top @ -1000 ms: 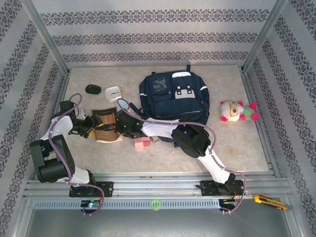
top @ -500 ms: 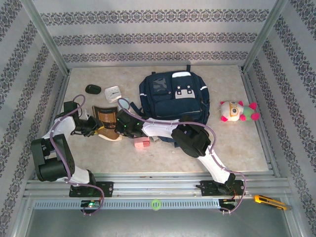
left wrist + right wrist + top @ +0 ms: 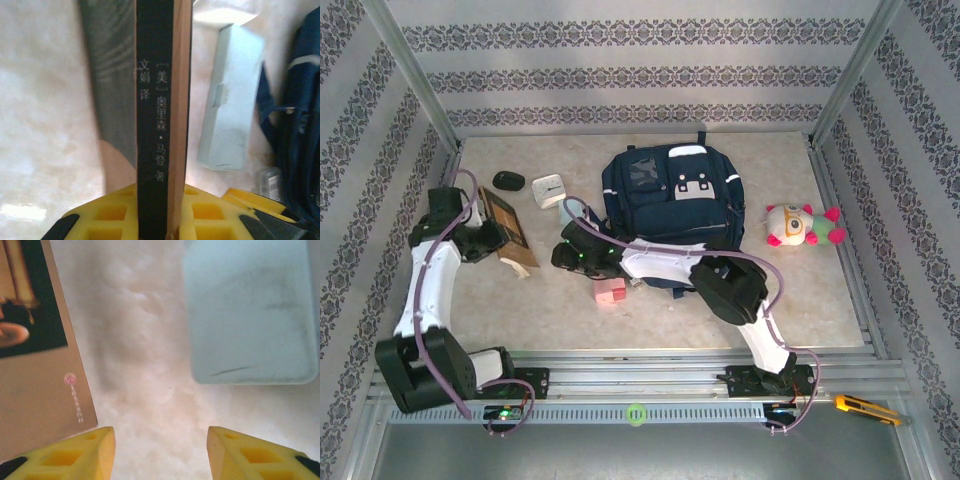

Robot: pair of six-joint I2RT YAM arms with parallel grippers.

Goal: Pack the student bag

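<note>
The right tool (image 3: 160, 452), jaws apart, hangs over the table (image 3: 145, 370) near a book (image 3: 35, 390) and pale box (image 3: 250, 315).

A pale marbled stone-look bench (image 3: 620, 325) carries a large dark navy fabric student bag (image 3: 670, 195) at its middle back. Left of it lie a black oval mouse (image 3: 508, 180), a white square clock (image 3: 548, 189) and a pale blue flat case (image 3: 250, 310). A small pink block (image 3: 610, 291) sits in front, and a white-and-pink plush toy (image 3: 802, 225) lies to the right.
</note>
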